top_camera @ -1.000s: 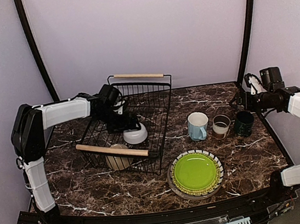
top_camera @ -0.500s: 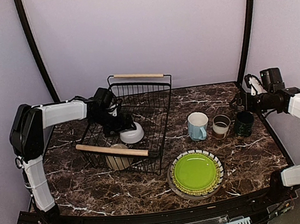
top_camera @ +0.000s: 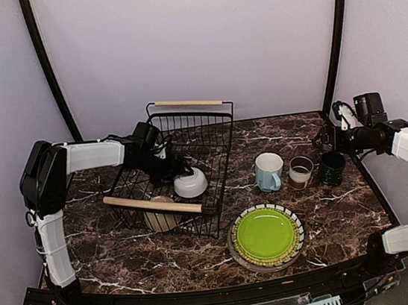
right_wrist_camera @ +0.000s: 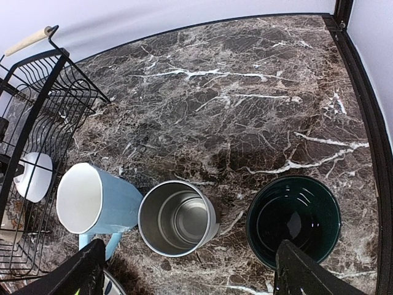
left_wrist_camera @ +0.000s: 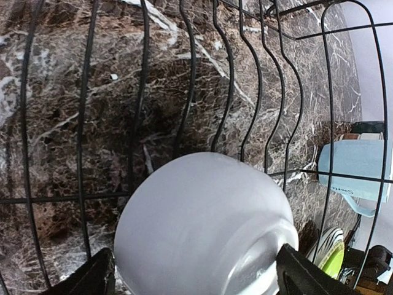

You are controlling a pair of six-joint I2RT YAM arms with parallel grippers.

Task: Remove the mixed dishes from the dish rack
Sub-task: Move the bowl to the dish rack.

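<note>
One bowl (left_wrist_camera: 202,227) clamped in the left gripper (left_wrist_camera: 199,273) wants lifting out of the rack (top_camera: 186,103); right gripper (right_wrist_camera: 193,270) gapes.

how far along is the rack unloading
Done: the blue mug, brown cup, dark green mug and stacked plates sit on the table, outside the rack. In hand: the left gripper straddles the upturned white bowl inside the rack; a firm grip isn't clear. Left: that bowl and the cream bowl at the rack's near end. The right gripper hangs open near the mugs.
</note>
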